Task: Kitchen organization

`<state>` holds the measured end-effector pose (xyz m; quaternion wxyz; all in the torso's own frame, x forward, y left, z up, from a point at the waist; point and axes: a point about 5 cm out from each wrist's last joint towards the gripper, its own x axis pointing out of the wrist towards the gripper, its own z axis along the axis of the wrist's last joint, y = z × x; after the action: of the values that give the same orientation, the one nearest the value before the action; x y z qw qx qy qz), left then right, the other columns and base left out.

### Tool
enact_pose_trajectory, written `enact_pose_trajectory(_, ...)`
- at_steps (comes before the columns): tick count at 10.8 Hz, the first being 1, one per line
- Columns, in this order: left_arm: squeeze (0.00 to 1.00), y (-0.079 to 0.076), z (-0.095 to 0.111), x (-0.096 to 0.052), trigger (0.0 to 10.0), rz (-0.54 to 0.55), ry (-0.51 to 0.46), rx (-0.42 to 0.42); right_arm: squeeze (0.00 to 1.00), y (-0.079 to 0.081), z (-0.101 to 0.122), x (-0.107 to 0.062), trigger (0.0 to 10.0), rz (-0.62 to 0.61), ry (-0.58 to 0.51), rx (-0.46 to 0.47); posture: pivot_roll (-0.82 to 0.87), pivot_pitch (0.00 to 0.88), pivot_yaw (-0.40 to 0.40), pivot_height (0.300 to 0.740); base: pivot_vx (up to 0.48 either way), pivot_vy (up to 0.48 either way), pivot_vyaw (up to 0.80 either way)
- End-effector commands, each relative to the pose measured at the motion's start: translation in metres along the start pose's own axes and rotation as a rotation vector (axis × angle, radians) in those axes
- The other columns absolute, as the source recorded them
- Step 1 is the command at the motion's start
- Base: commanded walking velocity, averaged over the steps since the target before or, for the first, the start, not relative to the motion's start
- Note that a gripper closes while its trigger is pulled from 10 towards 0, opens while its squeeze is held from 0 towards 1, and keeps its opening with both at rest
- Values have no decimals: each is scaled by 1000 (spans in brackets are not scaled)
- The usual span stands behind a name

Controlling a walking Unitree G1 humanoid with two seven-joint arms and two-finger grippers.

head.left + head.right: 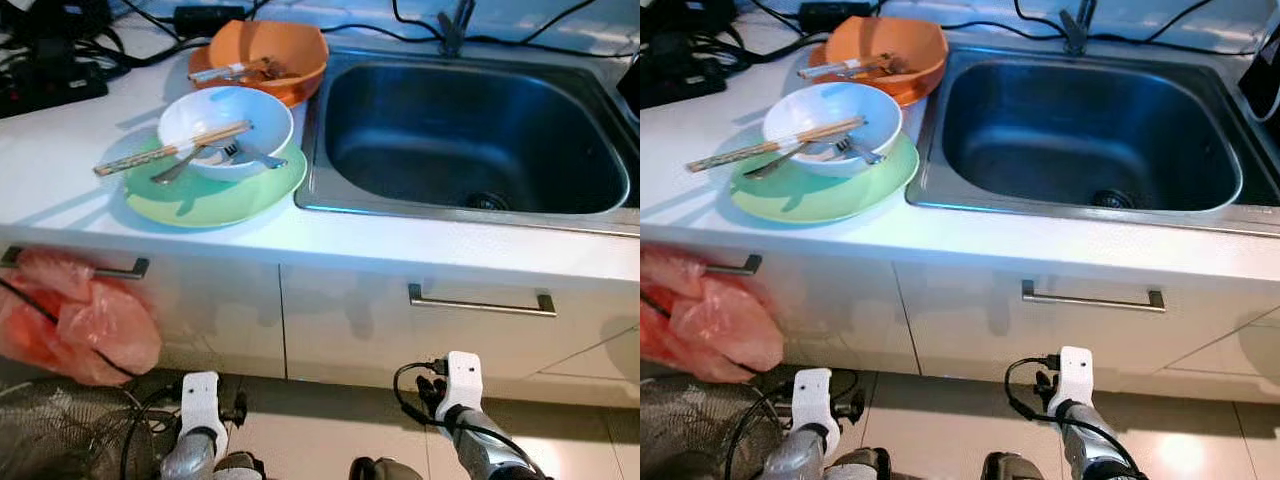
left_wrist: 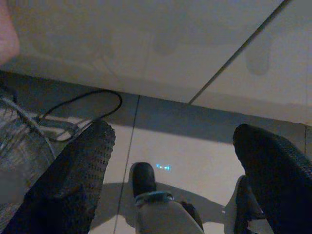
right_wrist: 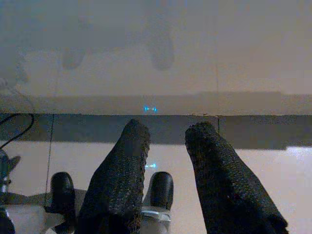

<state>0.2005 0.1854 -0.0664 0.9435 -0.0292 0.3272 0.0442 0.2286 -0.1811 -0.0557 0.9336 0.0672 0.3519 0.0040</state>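
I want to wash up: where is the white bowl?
The white bowl sits on the green plate on the counter, left of the sink and in front of the orange bowl.

Your right gripper (image 3: 168, 170) points its two long black textured fingers (image 3: 122, 180) down toward the pale glossy tiled floor (image 3: 273, 170), and you can see a narrow gap of floor between them, so they stand slightly apart with nothing held. Beyond the fingers you look at the pale flat cabinet front (image 3: 161, 48), with the dark shadowed recess (image 3: 253, 129) running along its foot and a small blue glint on it. Low between and beside the fingers you see two rounded black robot feet (image 3: 161, 187), and a thin black cable (image 3: 19, 127) loops in at the edge near the recess.
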Motion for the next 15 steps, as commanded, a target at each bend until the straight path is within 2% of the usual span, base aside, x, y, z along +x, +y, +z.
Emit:
enact_pose_trajectory(1,0,3,-4,-4,10000,-4,-14,4,0,-5,-6,-3,10000,-18,10,-7,137,197,-37,740,0,0,0)
enact_pose_trajectory(3,0,24,7,-10,10000,48,-151,-12,0,-9,-6,-4,10000,-81,-22,-13,143,221,-43,740,0,0,0)
enact_pose_trajectory(4,0,28,12,-13,10000,44,-206,19,0,-10,-6,-5,10000,-98,-32,-4,146,226,-43,740,0,0,0)
enact_pose_trajectory(6,0,28,31,-21,10000,0,-349,174,0,-12,-9,-6,10000,-132,-38,18,142,234,-44,740,0,0,0)
enact_pose_trajectory(7,0,27,31,-20,10000,-1,-345,162,0,-13,-11,-7,10000,-155,-34,27,129,229,-41,740,0,0,0)
enact_pose_trajectory(9,0,20,37,-17,10000,-13,-359,151,0,-15,-9,-8,10000,-182,-60,-11,112,220,-39,740,0,0,0)
enact_pose_trajectory(10,0,16,40,-15,10000,-25,-365,151,0,-17,-8,-9,10000,-233,-75,-36,97,215,-37,740,0,0,0)
enact_pose_trajectory(13,0,11,46,-12,10000,-43,-374,152,0,-21,-11,-12,10000,-385,-85,13,76,208,-33,740,0,0,0)
enact_pose_trajectory(14,0,10,47,-12,10000,-48,-373,150,0,-24,-17,-13,10000,-472,-31,26,75,208,-34,740,0,0,0)
enact_pose_trajectory(15,0,9,47,-12,10000,-49,-372,149,0,-27,-25,-17,10000,-643,70,45,79,211,-34,740,0,0,0)
